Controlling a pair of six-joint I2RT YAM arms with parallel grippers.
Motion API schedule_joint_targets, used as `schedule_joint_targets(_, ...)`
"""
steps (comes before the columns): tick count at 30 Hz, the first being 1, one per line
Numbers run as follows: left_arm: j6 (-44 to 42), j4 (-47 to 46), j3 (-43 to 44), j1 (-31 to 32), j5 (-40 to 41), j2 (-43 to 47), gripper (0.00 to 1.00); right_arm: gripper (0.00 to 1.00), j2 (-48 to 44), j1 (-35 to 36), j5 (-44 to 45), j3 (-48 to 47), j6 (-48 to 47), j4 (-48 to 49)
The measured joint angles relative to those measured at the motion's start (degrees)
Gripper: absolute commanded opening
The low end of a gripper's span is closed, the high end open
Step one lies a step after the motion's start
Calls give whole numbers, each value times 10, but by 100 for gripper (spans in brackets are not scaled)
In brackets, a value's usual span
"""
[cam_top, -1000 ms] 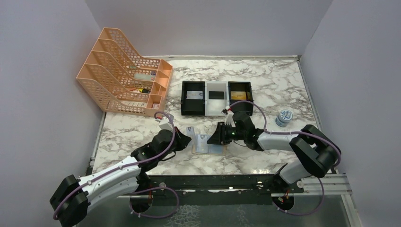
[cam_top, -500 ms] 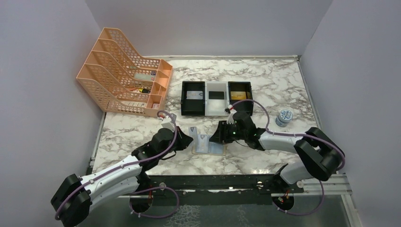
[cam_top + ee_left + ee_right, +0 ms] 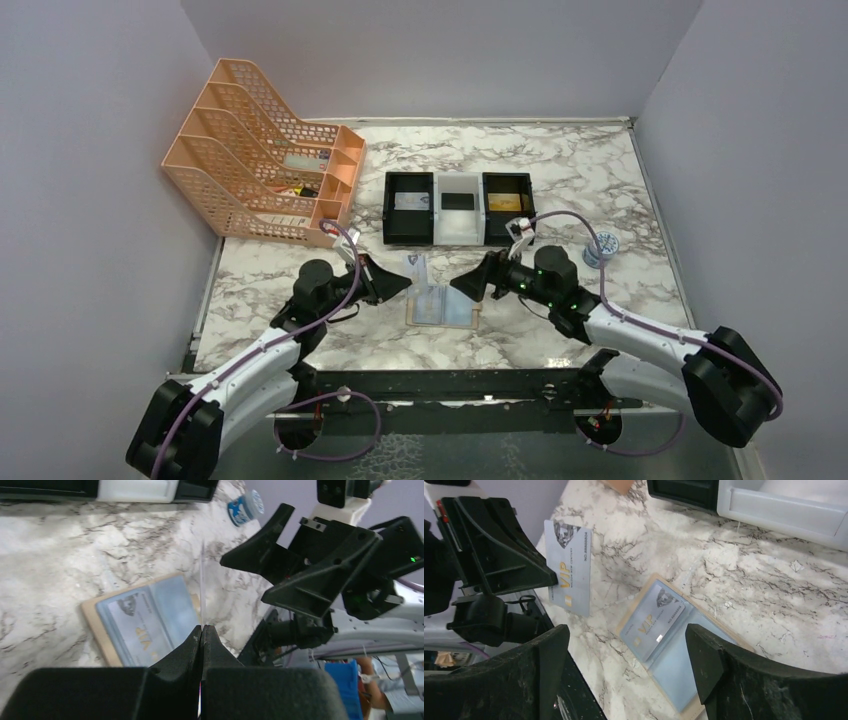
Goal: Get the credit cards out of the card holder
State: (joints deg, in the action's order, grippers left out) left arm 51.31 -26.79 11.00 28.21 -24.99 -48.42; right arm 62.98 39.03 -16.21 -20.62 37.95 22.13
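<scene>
— Card holder (image 3: 442, 308): where is it?
— Flat on my table (image 3: 560, 180), spread open with its grey-blue inside up. It lies between my two grippers, on the near side of the trays (image 3: 459, 205).
— Anything in it?
— One card (image 3: 656, 622) lies on an inner face, its VIP print showing. I cannot tell how deep it sits in a pocket.
— Your left gripper (image 3: 400, 282)?
— Pressed together on the edge of a second card (image 3: 569, 575), also marked VIP. I hold it off the table, above the holder's left side and clear of it.
— And the right gripper (image 3: 472, 282)?
— Fingers spread wide with nothing between them, hanging near the holder's right side.
</scene>
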Motion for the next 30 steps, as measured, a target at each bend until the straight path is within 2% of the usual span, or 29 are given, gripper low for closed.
schedule_joint_targets(8,8,-57,-2,-1,-79,-5,0,89,-72,-37,-41,37,-2,66)
schedule_joint_targets(15,7,-92,21,-9,-108,-68,0,87,-21,-146,-166,25,14,111)
schedule_joint_targets(22,28,-144,36,-11,-132,-112,0,86,23,-149,-287,16,28,148)
schedule_joint_targets(30,37,-176,34,-11,-132,-105,0,87,55,-149,-342,16,77,244)
